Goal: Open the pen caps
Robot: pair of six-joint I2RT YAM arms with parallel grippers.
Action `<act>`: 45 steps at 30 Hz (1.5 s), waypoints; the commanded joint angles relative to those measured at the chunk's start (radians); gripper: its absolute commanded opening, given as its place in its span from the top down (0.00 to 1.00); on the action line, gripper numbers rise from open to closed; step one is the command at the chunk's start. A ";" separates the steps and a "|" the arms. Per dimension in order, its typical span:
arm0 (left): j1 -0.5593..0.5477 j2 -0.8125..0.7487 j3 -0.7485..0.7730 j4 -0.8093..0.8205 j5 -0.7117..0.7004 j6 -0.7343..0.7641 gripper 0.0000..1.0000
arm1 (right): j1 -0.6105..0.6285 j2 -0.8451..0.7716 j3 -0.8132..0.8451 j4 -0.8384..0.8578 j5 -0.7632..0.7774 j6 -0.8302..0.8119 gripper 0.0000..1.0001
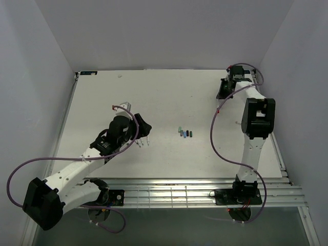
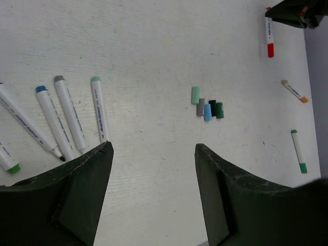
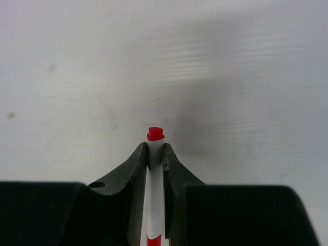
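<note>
White table (image 1: 169,102), pale walls on three sides, both arm bases fixed at the near rail.

Left arm: reaches over the left-centre of the table. The left gripper (image 2: 154,147) hangs above the surface with its jaws spread wide and nothing between them. Bare table shows in the gap.

Right arm: extends to the far right corner. The right gripper (image 3: 154,148) has its fingers pressed onto the white barrel of the red pen (image 3: 155,205). A small red end piece (image 3: 155,134) projects just past the fingertips. In the left wrist view the red cap (image 2: 270,50) sits on the opposite end of this pen, pointing away from the gripper.

Loose caps (image 2: 207,105): five lie in a tight cluster near the table centre, between the two arms, touching or almost touching. They are light green (image 2: 196,95), grey (image 2: 200,106), blue (image 2: 207,111), black (image 2: 212,105) and dark green (image 2: 219,110).

Uncapped pens (image 2: 72,115): a fan of white barrels lies on the near side of the left gripper, well apart from the cluster. One shows a dark bare nib. A further barrel at the frame edge has a green end (image 2: 13,168); whether that is a cap cannot be determined.

Capped pens: two lie on the right side of the table, apart from each other. One carries an orange cap (image 2: 304,99), the other a green cap (image 2: 303,167).
</note>
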 commanded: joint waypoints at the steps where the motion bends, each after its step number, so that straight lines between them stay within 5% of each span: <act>1: -0.005 -0.024 0.073 0.022 0.125 0.052 0.25 | 0.141 -0.223 -0.063 0.080 -0.123 0.060 0.92; 5: -0.005 -0.024 0.093 0.069 0.245 0.056 0.37 | 0.245 -0.409 -0.241 0.181 -0.267 0.144 0.92; 9: -0.005 -0.042 0.037 0.262 0.418 0.029 0.32 | 0.317 -0.648 -0.509 0.390 -0.407 0.296 0.92; 15: -0.006 -0.039 -0.025 0.417 0.484 0.026 0.27 | 0.414 -0.829 -0.813 0.697 -0.556 0.546 0.92; 29: -0.010 0.046 -0.062 0.569 0.580 0.043 0.30 | 0.559 -0.874 -0.945 0.893 -0.567 0.747 0.92; 45: -0.017 0.159 -0.060 0.695 0.614 -0.060 0.36 | 0.610 -0.823 -0.950 0.988 -0.556 0.790 0.92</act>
